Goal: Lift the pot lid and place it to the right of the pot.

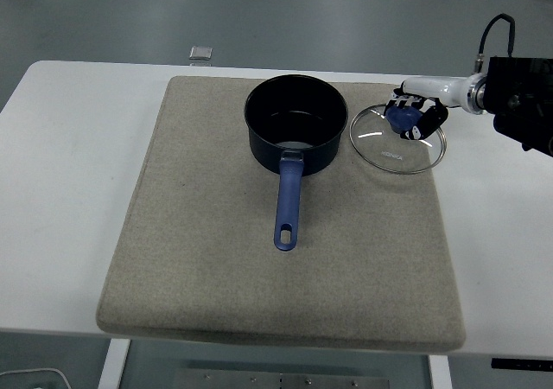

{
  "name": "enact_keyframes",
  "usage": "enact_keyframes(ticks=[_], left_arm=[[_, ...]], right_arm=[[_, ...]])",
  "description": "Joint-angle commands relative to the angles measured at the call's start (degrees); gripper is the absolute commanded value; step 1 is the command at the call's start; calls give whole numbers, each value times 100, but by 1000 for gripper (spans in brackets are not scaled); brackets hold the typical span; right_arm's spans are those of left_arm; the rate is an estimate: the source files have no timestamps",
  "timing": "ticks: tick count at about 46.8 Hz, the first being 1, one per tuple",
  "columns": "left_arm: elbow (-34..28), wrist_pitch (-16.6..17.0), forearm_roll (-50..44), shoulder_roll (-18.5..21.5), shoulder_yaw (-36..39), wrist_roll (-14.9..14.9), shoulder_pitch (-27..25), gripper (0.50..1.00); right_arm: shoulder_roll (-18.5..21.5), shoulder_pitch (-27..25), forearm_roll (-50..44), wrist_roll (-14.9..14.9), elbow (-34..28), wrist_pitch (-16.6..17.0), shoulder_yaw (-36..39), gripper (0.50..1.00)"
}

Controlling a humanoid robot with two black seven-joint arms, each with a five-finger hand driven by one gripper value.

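Lying just to the right of the pot, on the far right part of the grey mat: round glass lid with a thin metal rim, see-through, a small gap between rim and pot wall. Whether flat on the mat or tilted slightly, cannot tell. Blue knob at its far side, wrapped by the curled fingers of the right hand, reaching in from the right edge on a white forearm.

Standing upright on the far middle of the mat: dark blue pot, round, straight-walled, smooth and glossy, open-topped. Inside, only a bare shiny bottom, paler than the walls. Long blue handle running from the near wall toward the near edge of the table, almost straight, with an oval hanging hole at its end.

Covering most of the white table: mat of coarse, felt-like cloth, rectangular with rounded corners. Resting beyond the mat, at the far edge of the table: small grey square object, too small to identify.
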Motion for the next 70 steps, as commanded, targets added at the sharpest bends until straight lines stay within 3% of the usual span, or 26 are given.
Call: enact_keyframes(ticks=[1, 11, 21, 25, 42, 48, 70], left_arm=[[0, 0, 0, 0, 0, 0, 0, 1000], [0, 0, 0, 0, 0, 0, 0, 1000], [0, 0, 0, 0, 0, 0, 0, 1000], [0, 0, 0, 0, 0, 0, 0, 1000], [0, 0, 0, 0, 0, 0, 0, 1000], [0, 0, 0, 0, 0, 0, 0, 1000], [0, 0, 0, 0, 0, 0, 0, 1000]], right_arm=[[-68, 38, 5, 14, 0, 339, 333, 856], [-332, 3, 5, 14, 0, 1131, 1256, 860], [-420, -208, 294, 5, -9, 1386, 2240, 864], [-429, -375, 786, -30, -9, 1491, 2636, 893], [-244, -1166, 2631, -74, -193, 1404, 3647, 895], [-218, -1386, 3440, -319, -343, 1412, 3955, 895], [10, -1641, 6261, -504, -572, 1448, 4025, 901]])
